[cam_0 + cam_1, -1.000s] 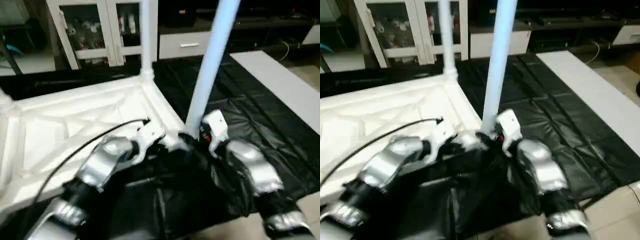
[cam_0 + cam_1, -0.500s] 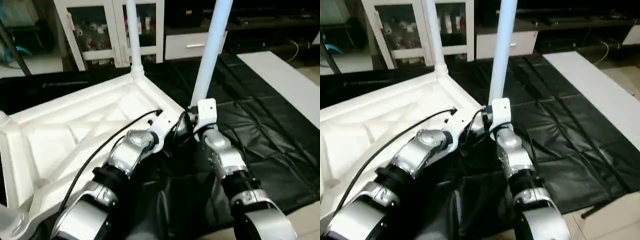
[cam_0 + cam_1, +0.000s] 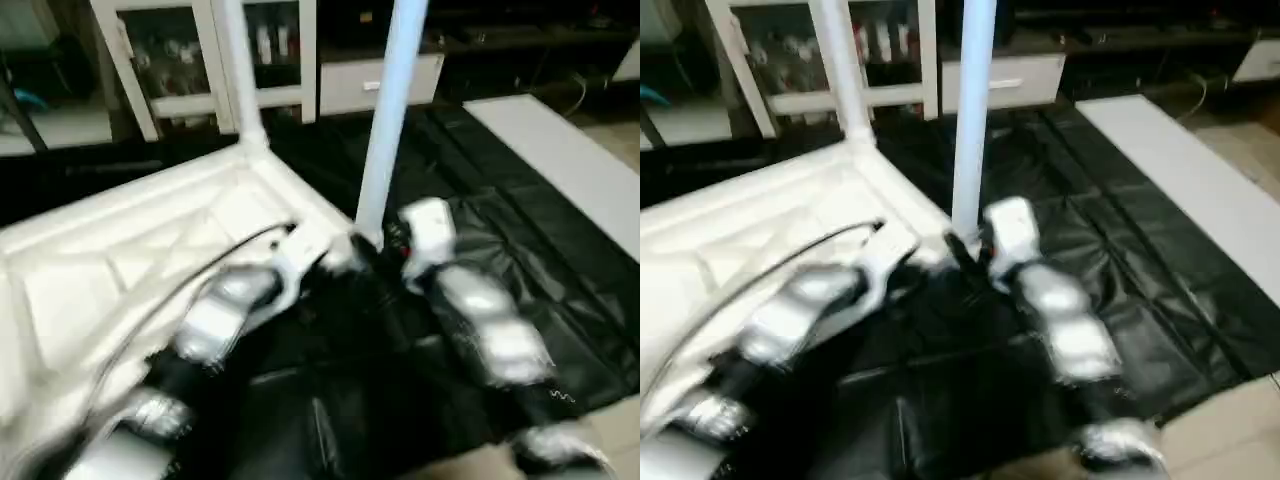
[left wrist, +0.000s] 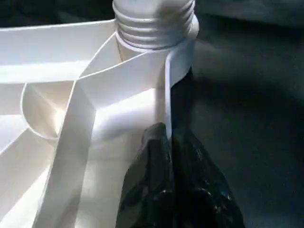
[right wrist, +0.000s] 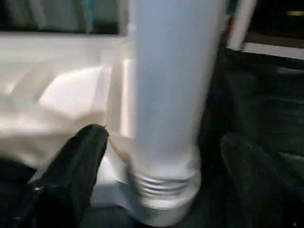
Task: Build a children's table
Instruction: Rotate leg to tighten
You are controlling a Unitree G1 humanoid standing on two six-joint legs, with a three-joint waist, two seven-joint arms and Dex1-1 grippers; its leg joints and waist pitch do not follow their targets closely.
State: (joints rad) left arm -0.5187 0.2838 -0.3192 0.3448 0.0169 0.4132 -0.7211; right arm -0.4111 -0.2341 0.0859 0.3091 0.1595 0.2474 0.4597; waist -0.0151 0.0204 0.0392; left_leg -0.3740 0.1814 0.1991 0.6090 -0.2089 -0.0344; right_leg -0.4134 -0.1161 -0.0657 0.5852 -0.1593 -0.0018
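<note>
The children's table's white tabletop (image 3: 120, 250) lies upside down on the floor, ribs facing up. One white leg (image 3: 240, 80) stands in the far corner. A second leg (image 3: 385, 120) stands upright in the near right corner socket (image 4: 154, 19). My left gripper (image 4: 168, 129) is shut on the thin rim wall (image 4: 166, 95) just beside that socket. My right gripper (image 5: 164, 135) is open around the base of the near leg (image 5: 166, 85), with one finger (image 5: 80, 161) on each side and a gap to the tube.
A black sheet (image 3: 520, 230) covers the floor under and to the right of the tabletop. A flat white board (image 3: 560, 150) lies at the far right. A glass-door cabinet (image 3: 170, 60) and a white drawer unit (image 3: 380, 80) stand behind.
My right gripper's fingers have spread apart from the near leg. The left gripper stays clamped on the rim. The whole picture has shifted with the camera.
</note>
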